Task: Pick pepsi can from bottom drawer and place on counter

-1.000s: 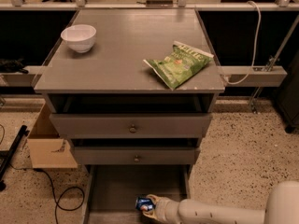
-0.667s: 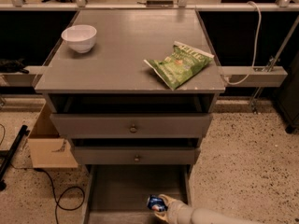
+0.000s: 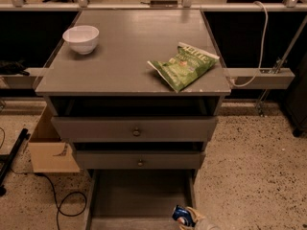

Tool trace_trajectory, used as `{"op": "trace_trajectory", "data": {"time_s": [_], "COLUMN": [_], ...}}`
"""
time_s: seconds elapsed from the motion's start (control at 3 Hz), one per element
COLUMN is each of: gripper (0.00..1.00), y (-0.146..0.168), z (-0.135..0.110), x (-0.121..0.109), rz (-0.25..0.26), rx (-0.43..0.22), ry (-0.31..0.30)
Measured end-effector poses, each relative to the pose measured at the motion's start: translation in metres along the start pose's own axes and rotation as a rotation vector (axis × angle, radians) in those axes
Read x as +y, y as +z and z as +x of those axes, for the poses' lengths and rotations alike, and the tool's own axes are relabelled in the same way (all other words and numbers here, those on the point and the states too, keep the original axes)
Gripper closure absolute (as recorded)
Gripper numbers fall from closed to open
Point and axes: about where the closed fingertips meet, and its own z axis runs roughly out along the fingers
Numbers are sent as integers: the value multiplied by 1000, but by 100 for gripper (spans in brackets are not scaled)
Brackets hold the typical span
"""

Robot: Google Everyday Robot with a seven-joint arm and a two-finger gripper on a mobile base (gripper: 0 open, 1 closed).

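Note:
The pepsi can [image 3: 181, 215], blue with a red-and-white logo, shows at the bottom edge of the camera view, at the right side of the open bottom drawer [image 3: 139, 195]. My gripper [image 3: 193, 219] is at the can, its pale tip touching the can's right side; most of the gripper is cut off by the lower edge. The can is tilted. The counter [image 3: 129, 51] is the grey top of the cabinet above.
A white bowl [image 3: 80, 38] stands at the counter's back left. A green chip bag [image 3: 184, 65] lies at its front right. Two upper drawers with brass knobs [image 3: 136, 132] are slightly open. A cardboard box [image 3: 48, 147] and a black cable [image 3: 57, 200] lie on the floor left.
My arm has pulled back toward the lower edge of the view, and the can has moved right and down with it, toward the drawer's right front corner.

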Motion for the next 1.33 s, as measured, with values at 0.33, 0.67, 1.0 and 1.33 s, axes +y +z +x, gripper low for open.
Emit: {"op": "trace_trajectory", "data": {"time_s": [0.33, 0.67, 1.0, 1.33], "gripper": [100, 100, 100, 100], "y": [0, -32, -68, -103], "z": [0, -21, -49, -90], "x": [0, -23, -49, -68], "rz": [0, 66, 144, 203], "rx": [0, -15, -44, -76], "ry": [0, -40, -76, -141]}}
